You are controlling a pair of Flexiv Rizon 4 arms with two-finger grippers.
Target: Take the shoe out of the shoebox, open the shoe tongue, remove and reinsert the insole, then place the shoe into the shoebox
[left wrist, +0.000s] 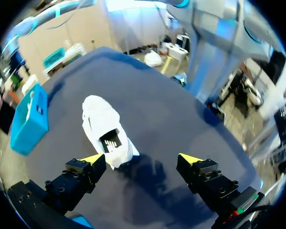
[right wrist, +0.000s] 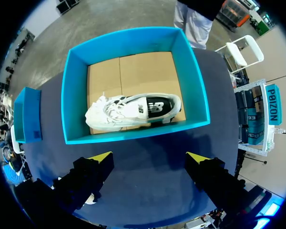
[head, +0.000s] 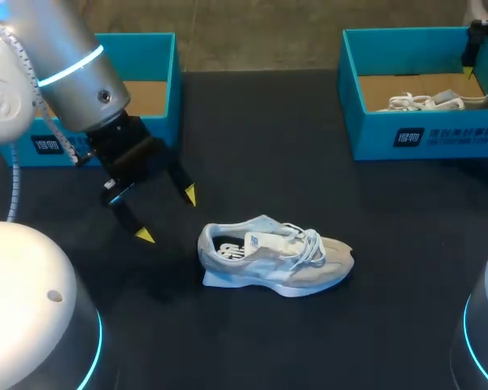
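A beige and white shoe [head: 272, 256] stands on its sole on the dark table, heel toward my left arm. My left gripper [head: 167, 214] hangs open just left of the heel, touching nothing. In the left wrist view the shoe [left wrist: 105, 126] lies ahead of the open gripper [left wrist: 143, 157], nearer one finger, with its dark insole showing. My right gripper [right wrist: 150, 156] hovers open and empty above the near wall of the right blue shoebox [right wrist: 198, 90]. A second white shoe [right wrist: 133, 109] lies inside that box on brown cardboard.
The right shoebox [head: 366, 134] stands at the back right with the second shoe [head: 439, 101] in it. Another blue box [head: 164, 77] stands at the back left, partly hidden by my left arm. It shows as the far box [right wrist: 27, 114] in the right wrist view.
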